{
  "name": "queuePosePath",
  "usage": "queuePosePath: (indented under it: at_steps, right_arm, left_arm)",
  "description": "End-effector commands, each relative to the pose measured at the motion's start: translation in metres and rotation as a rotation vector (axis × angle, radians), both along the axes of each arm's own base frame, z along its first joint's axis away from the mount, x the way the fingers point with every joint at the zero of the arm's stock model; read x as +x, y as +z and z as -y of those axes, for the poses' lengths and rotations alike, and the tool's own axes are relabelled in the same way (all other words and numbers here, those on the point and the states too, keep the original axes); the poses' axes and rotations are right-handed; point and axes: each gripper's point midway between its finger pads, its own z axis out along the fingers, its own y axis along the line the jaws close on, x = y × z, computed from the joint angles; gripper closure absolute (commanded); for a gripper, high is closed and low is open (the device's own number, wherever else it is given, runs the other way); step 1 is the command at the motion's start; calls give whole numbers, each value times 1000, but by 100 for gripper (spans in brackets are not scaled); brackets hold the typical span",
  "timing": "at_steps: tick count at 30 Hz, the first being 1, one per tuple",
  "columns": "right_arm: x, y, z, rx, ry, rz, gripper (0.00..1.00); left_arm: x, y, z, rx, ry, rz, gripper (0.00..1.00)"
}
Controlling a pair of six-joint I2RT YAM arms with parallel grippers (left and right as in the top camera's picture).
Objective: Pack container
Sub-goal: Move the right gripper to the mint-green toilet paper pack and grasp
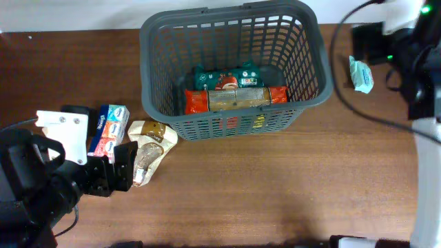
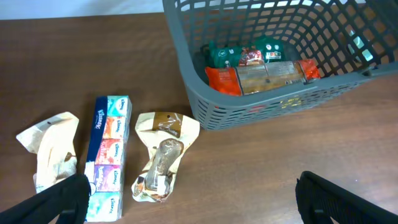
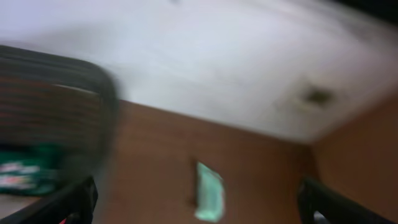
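The container [image 1: 303, 103] is a large dark grey slotted basket at the back middle of the table. It also shows in the left wrist view [image 2: 205, 106]. Inside lie a green packet and a packet with orange ends and a tan middle [image 1: 238, 98]. My left gripper [image 1: 114, 172] is open and empty, high over the table by a tissue multipack [image 2: 107, 155] and a beige snack bag [image 2: 163, 152]. My right gripper [image 3: 199, 202] is open and empty to the right of the basket, over a pale teal packet [image 3: 209, 190] that lies on the table [image 1: 360, 74].
A second cream bag [image 2: 50, 149] lies left of the tissue multipack [image 1: 110, 129]. The beige bag [image 1: 148, 145] sits just in front of the basket's left corner. A black cable [image 1: 358, 103] runs across the table at the right. The right wrist view is blurred.
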Motion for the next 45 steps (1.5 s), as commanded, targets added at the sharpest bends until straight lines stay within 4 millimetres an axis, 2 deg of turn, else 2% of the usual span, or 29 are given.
queuePosePath:
  at_steps: [1, 5, 8, 11, 17, 19, 24, 30, 36, 41, 45]
  right_arm:
    - [17, -51, 49, 59, -138, -116, 1]
    - [38, -89, 75, 76, -184, -180, 1]
    - [63, -124, 98, 158, -260, -184, 1]
    - [86, -168, 108, 225, -244, -222, 1]
    - [114, -262, 127, 250, -266, -320, 1]
    - [120, -279, 128, 253, -265, -328, 1]
    - [127, -304, 131, 257, -265, -343, 1]
    - [126, -341, 130, 270, -267, -401, 1]
    - [124, -368, 126, 290, -258, -445, 1]
    - [122, -382, 121, 312, -244, -473, 0]
    - [122, -382, 120, 315, -241, -473, 13]
  left_arm:
    - [-2, 4, 1, 3, -11, 15, 1]
    - [-2, 4, 1, 3, -11, 15, 1]
    - [-2, 4, 1, 3, -11, 15, 1]
    - [-2, 4, 1, 3, -11, 15, 1]
    - [-2, 4, 1, 3, -11, 15, 1]
    - [-2, 4, 1, 3, -11, 15, 1]
    - [-2, 4, 1, 3, -11, 15, 1]
    - [-2, 4, 1, 3, -11, 15, 1]
    - [-2, 4, 1, 3, -11, 15, 1]
    - [-2, 4, 1, 3, -11, 16, 1]
    - [-2, 4, 1, 3, -12, 15, 1]
